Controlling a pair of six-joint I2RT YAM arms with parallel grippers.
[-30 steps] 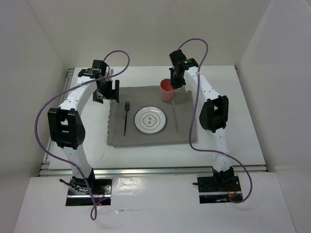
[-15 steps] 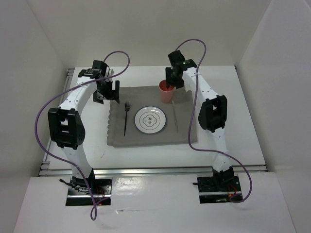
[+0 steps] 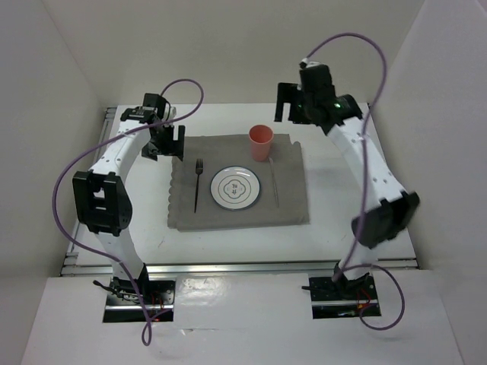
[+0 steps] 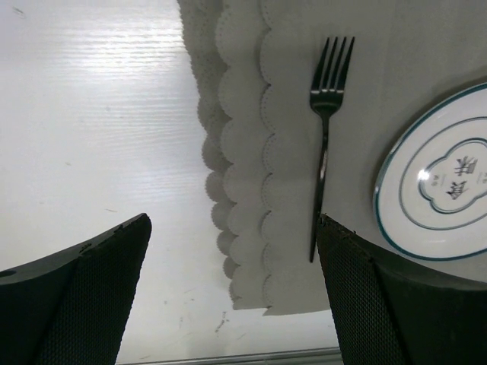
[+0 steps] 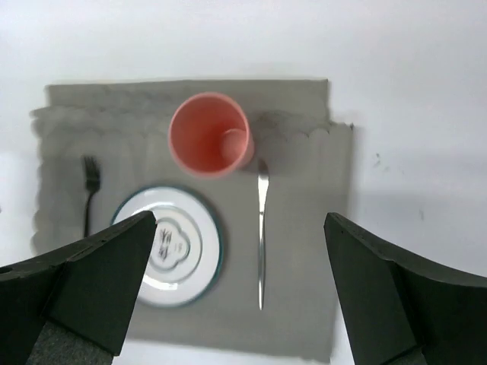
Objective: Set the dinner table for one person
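Note:
The white dinner table (image 3: 358, 152) carries a grey scallop-edged mat (image 3: 289, 205). On the mat lie a white plate (image 3: 236, 187), a dark fork (image 3: 198, 182) to its left and a knife (image 3: 274, 182) to its right. A pink cup (image 3: 261, 142) stands upright behind the plate. My right gripper (image 3: 293, 110) hangs open and empty high above the table's back right; its wrist view looks down on the cup (image 5: 209, 135), knife (image 5: 261, 228) and plate (image 5: 179, 243). Over the mat's far left corner my left gripper (image 3: 163, 144) is open and empty, with the fork (image 4: 326, 144) ahead of it.
White walls close in the table on the left, back and right. Metal rails (image 3: 243, 266) run along the near edge, and both arm bases sit just in front. Purple cables loop above each arm.
My right gripper has opened, let go of the pink cup, and risen up and back to the right. The cup stays standing on the mat. The left arm has not moved.

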